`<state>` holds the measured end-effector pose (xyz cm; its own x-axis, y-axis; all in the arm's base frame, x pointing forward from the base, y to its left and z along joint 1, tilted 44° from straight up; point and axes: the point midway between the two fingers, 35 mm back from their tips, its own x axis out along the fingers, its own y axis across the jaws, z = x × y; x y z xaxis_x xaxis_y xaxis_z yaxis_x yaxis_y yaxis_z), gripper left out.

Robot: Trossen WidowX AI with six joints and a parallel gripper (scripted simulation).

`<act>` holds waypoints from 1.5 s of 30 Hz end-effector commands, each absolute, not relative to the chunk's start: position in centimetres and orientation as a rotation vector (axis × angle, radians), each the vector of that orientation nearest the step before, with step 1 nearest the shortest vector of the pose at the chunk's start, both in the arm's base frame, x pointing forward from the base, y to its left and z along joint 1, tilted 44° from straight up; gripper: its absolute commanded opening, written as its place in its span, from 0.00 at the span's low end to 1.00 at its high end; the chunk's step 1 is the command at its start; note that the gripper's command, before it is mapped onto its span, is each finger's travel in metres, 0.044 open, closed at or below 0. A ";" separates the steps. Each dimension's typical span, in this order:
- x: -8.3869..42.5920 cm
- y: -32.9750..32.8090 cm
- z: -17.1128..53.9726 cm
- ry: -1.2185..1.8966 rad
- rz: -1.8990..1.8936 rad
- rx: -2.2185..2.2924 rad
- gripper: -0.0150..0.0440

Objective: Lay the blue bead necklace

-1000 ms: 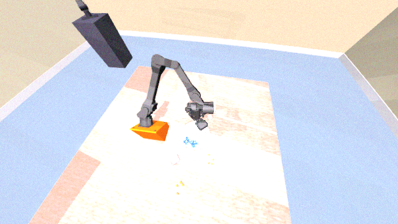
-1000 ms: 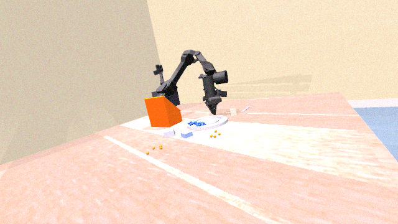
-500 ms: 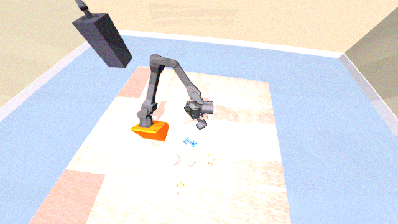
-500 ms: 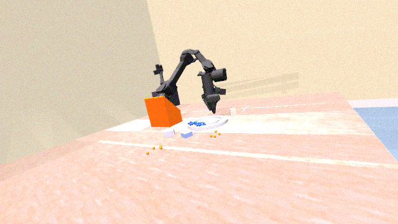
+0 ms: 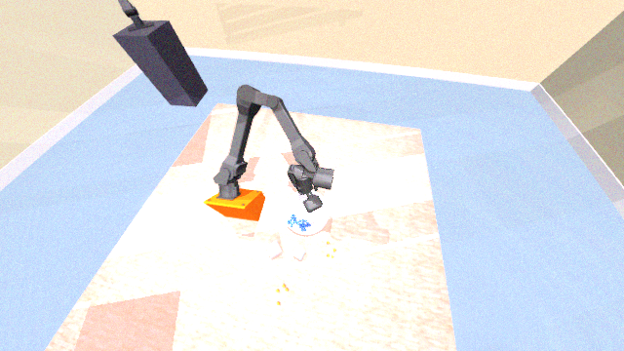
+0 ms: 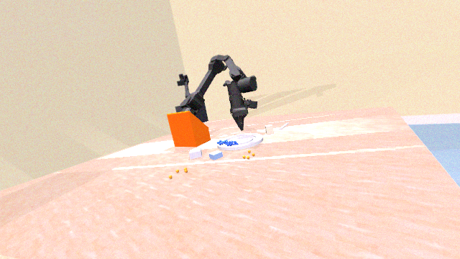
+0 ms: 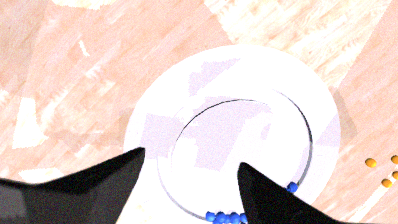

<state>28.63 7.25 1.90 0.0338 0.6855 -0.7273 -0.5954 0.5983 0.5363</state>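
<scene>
The blue bead necklace (image 5: 303,225) (image 6: 230,143) (image 7: 234,218) lies bunched on one side of the round white bead board (image 5: 319,229) (image 6: 256,140) (image 7: 320,115). In the wrist view a few of its beads show at the bottom, by the groove's lower arc, partly behind a finger; one bead sits at the groove's lower right. Whether the bunched beads sit down in the groove cannot be told. My gripper (image 7: 192,161) (image 6: 241,129) is open and empty, its fingers wide apart above the board. In the top and exterior views it hangs over the board's far part, beside the bunch.
A white block (image 6: 195,154) and a bluish block (image 6: 215,155) lie in front of the board. Two groups of small orange beads (image 5: 284,286) (image 6: 248,157) (image 7: 370,163) lie near. A pale block (image 6: 269,129) stands behind the board. The orange base (image 5: 244,211) (image 6: 187,129) is at the left.
</scene>
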 end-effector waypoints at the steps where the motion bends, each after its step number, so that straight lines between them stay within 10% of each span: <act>1: 27.5 4.6 -0.3 1.237 0.930 0.157 0.59; 45: 23.2 0.7 -7.8 1.346 0.790 0.370 0.59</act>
<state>23.56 0.16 -7.32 0.0258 0.6868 -0.7264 -0.3029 0.6978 0.6491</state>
